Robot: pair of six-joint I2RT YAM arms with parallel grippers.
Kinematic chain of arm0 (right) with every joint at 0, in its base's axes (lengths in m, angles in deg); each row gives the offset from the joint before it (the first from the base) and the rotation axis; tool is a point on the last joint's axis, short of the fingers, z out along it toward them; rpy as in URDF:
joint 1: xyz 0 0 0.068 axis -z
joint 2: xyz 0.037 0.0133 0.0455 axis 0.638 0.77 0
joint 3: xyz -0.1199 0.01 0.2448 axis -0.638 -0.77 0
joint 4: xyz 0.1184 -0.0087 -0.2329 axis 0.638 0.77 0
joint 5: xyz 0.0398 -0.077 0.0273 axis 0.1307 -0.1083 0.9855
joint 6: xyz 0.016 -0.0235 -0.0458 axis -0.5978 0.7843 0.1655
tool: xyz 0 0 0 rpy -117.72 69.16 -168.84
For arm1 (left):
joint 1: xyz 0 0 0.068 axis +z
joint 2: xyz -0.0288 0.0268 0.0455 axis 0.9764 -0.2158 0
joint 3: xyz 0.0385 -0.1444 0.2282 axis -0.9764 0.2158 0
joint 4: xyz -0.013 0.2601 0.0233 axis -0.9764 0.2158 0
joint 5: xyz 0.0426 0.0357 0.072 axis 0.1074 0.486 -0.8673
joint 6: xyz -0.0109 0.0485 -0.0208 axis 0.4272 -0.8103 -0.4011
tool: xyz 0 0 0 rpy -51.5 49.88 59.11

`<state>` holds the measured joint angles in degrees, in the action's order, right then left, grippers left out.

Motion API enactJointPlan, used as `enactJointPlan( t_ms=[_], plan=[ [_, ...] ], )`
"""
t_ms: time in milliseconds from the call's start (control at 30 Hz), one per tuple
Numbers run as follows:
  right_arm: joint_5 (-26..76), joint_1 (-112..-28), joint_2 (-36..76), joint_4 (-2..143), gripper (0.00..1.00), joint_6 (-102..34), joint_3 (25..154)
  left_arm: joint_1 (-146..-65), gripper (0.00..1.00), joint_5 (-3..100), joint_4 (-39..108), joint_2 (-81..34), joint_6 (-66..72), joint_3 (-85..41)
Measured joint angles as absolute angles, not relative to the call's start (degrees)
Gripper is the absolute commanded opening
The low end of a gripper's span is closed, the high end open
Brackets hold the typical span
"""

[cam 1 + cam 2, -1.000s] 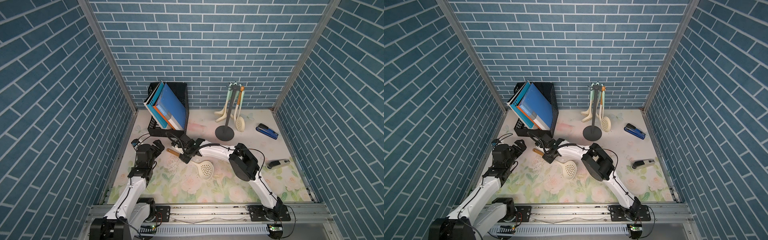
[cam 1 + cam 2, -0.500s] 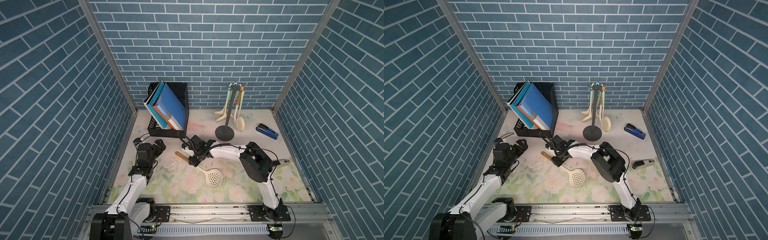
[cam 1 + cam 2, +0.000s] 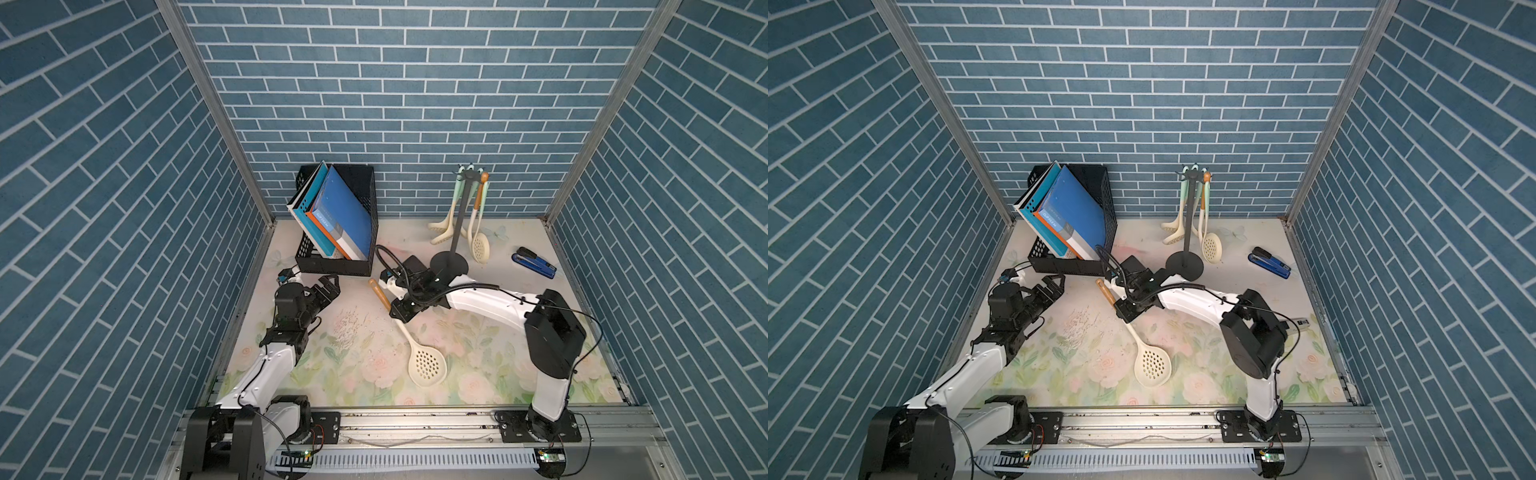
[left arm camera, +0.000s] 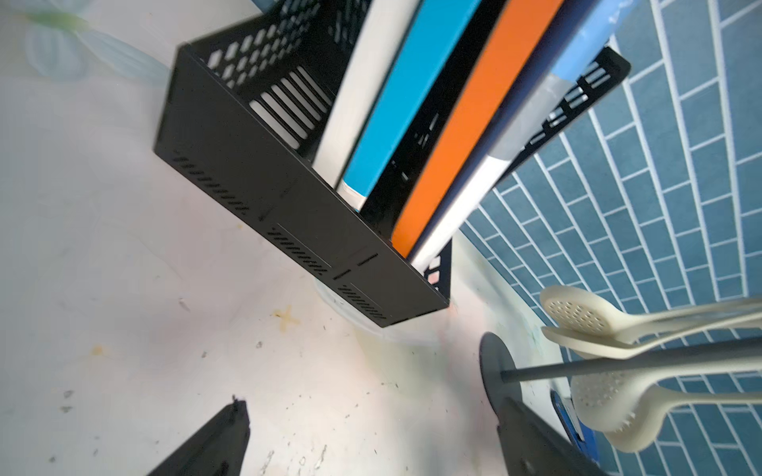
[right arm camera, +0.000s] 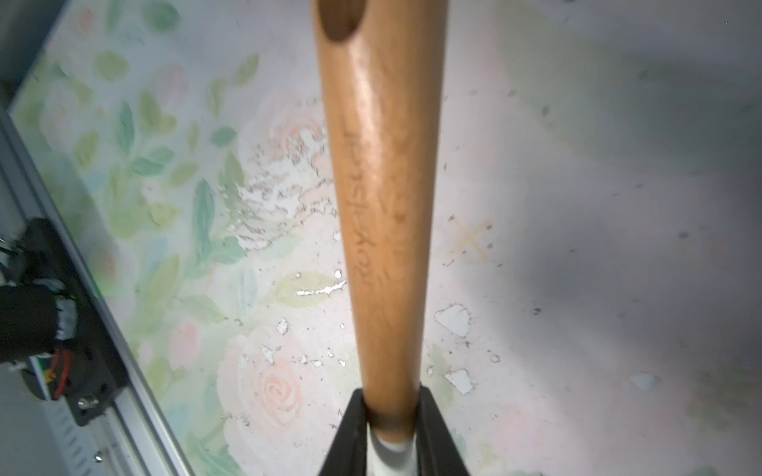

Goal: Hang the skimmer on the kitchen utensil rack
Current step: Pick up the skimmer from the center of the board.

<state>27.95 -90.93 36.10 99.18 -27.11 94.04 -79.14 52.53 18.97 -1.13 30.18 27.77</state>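
Right hand (image 3: 397,309) clamped on the skimmer (image 3: 427,365) by its wooden handle; left hand (image 3: 328,286) spread wide, holding nothing; kitchen utensil rack (image 3: 449,264) upright on the worktop (image 3: 340,374) behind.

Back on my left stands a black mesh file box (image 3: 332,266) with books leaning in it. The biggest is a blue book (image 3: 347,208), with thinner teal and white-edged ones beside it. The left wrist view shows an orange cover (image 4: 466,144) among them. A blue stapler (image 3: 536,262) lies at the back right. Near the back wall dangle a cream perforated spoon (image 3: 480,247) and other cream round-headed spoons (image 3: 442,232). Under everything spreads a floral mat (image 3: 469,374), scuffed towards my left. Blue brick walls (image 3: 399,104) close me in.
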Motion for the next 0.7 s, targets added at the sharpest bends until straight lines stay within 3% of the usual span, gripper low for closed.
enactJointPlan(
  t_ms=[300, 700],
  plan=[
    [28.65, -85.71, 27.62, 92.38, 0.0, -32.07, 92.88, -82.03, 1.0, 64.12, 8.41, -2.35, 30.53, 28.78],
    [29.09, -83.98, 22.51, 89.74, 0.0, -34.95, 89.86, -90.6, 1.0, 71.35, 1.92, -8.06, 28.61, 28.28]
  ],
)
